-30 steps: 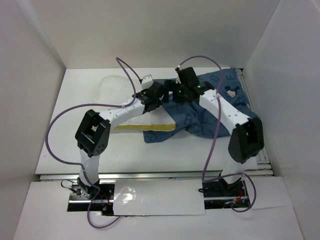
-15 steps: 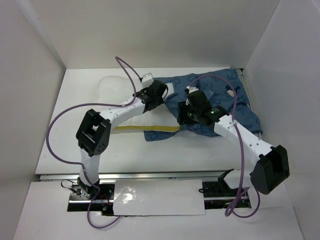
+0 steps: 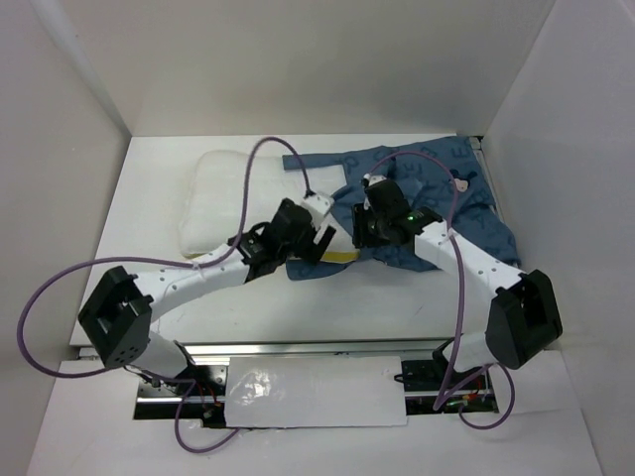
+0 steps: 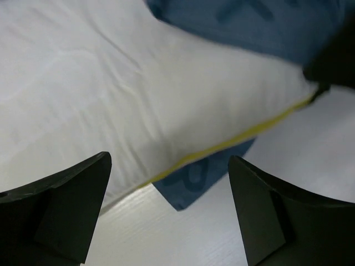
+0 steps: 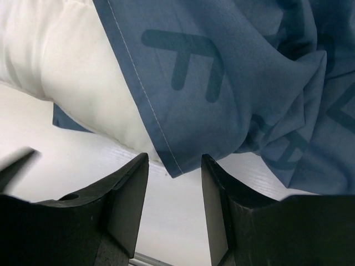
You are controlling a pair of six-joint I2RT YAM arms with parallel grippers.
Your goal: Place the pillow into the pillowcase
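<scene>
Worktop point(image 3: 397, 297): a white surface, walled in by white panels at the rear and at both sides.
Pillow point(image 3: 223, 198): white and quilted. It is laid flat in the rear-left part of the worktop, with its long side running towards the centre. Its left end is fully exposed. Its right end is covered by blue fabric. Yellow piping point(image 4: 222, 147) is seen along its near edge.
Pillowcase point(image 3: 442, 203): dark blue and printed with letters. It is spread in crumpled folds over the rear-right part of the worktop and reaches close to the right edge. Its open end is turned towards the pillow. One layer is draped over the pillow's right end, and a corner of the lower layer is seen on the worktop under the piping.
Left hand point(image 4: 169, 166): it is held low over the pillow's near edge, about mid-worktop. The fingers are spread wide apart and nothing is held between them.
Right hand point(image 5: 173, 160): it is positioned just beside the left hand, at the hem of the pillowcase. The fingers are set about half apart, and the stitched hem corner is seen at their tips. The fabric is not pinched.
Insertion: only the right end of the pillow is found inside the case; most of the pillow is left outside.
</scene>
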